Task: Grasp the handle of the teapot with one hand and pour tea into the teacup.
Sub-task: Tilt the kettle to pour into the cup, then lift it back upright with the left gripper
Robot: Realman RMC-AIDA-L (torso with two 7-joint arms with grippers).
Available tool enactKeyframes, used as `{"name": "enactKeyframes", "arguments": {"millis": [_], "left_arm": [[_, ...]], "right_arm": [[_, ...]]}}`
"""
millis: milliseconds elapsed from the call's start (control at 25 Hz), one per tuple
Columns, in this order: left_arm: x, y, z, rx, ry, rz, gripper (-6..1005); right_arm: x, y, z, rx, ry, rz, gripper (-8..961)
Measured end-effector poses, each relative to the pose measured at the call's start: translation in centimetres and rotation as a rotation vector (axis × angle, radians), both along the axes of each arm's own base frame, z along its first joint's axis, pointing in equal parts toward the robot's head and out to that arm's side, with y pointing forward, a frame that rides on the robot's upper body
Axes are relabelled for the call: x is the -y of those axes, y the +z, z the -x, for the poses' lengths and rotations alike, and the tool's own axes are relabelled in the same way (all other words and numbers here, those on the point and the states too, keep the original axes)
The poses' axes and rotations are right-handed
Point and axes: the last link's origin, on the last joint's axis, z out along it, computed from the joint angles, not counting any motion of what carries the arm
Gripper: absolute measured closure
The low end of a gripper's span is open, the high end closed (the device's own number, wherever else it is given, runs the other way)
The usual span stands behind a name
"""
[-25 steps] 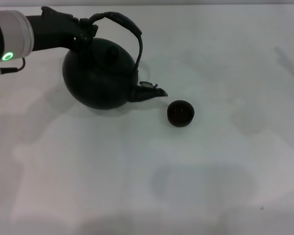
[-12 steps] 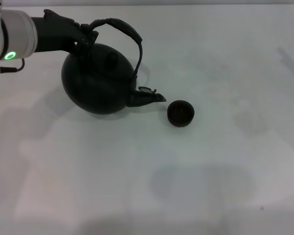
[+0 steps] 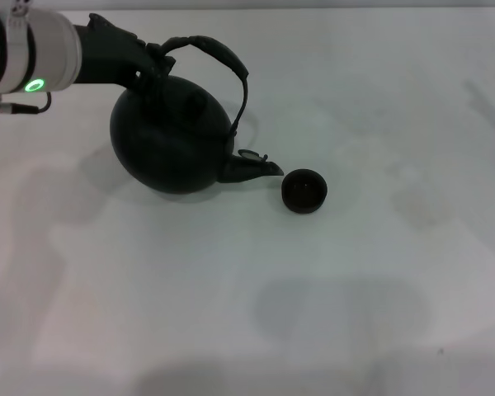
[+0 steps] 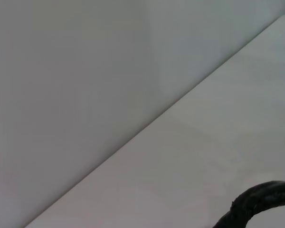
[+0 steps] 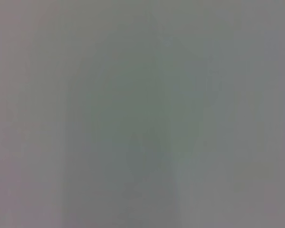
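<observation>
The grasp is already made, in my judgement. In the upper left of the head view the left claw (image 3: pixel 153 62) is clamped on the left end of the handle (image 3: pixel 219 54), the dark arched loop over the pot. The teapot (image 3: pixel 172 136) sits in the upper left part of the frame, tilted with its spout (image 3: pixel 256 168) low and pointing to the right. The tip of the spout is just beside the left rim of the teacup (image 3: pixel 304 190), which stands on the white counter (image 3: pixel 355 289) a little right of the centre. If the tip touches the rim or is only above it, I cannot tell.

The pouring seems to be at its beginning or not yet begun. No stream of tea is visible between the spout and the teacup. The inside of the teacup is dark, so I cannot say if any tea is in it. The teapot has its lid on, with the knob (image 3: pixel 186 92) near the top, so what it holds is hidden too.

What is left, I think, is to tip the teapot more over the teacup and then set it back upright.

The left wrist view shows only a piece of the handle at the lower right corner and the counter behind it. The right arm is not in view; its wrist picture shows nothing clear.
</observation>
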Motion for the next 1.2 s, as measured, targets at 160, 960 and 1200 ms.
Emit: {"name": "enactKeyframes", "arguments": {"millis": [160, 960, 1200], "left_arm": [[-0.3, -0.1, -0.6, -0.003, 0.002, 0.008, 851], [-0.7, -1.0, -2.9, -0.110, -0.039, 0.079, 850], [-0.8, -1.1, -3.3, -0.148, -0.049, 0.094, 850]], "right_arm": [[-0.2, -0.2, 0.1, 0.003, -0.001, 0.005, 88], [-0.5, -0.8, 0.0, -0.001, -0.018, 0.010, 88], [-0.6, -0.9, 0.1, -0.001, -0.018, 0.009, 90]]}}
